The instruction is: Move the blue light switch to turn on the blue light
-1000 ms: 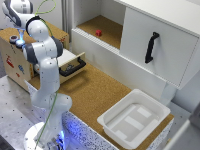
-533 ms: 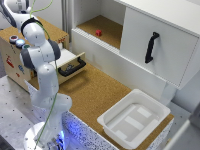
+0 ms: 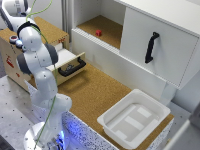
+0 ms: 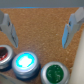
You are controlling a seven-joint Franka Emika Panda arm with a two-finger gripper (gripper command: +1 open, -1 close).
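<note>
- Wrist view: three round caps in a row on cork board (image 4: 42,30). Blue light (image 4: 25,62) in the middle, glowing bright cyan in a pale ring. Red cap (image 4: 4,55) on one side, green cap (image 4: 56,73) on the other, both cut by the frame edge.
- Gripper (image 4: 38,30): two pale fingers (image 4: 9,29) spread wide apart, nothing between them, bare cork under the gap. Blue light sits farther from the camera than the fingertips, between the two finger lines, not touching either.
- The caps show in the exterior view too, beside the arm (image 3: 37,65). The gripper itself is hidden there.
- Exterior view only, from the arm outward: arm base with blue glow, then white tray (image 3: 134,120) at the near edge of the cork table (image 3: 95,92), empty.
- Next to the arm: drawer (image 3: 70,62) pulled open, one black handle.
- Wooden box (image 3: 10,55) behind the arm, to the exterior view's left.
- Farther: white cabinet (image 3: 165,45), one black door handle (image 3: 151,47), door slid to the exterior view's right; open bay beside it.
- One small red block (image 3: 98,33) in the open bay.
- Open cork between drawer, tray and cabinet.
</note>
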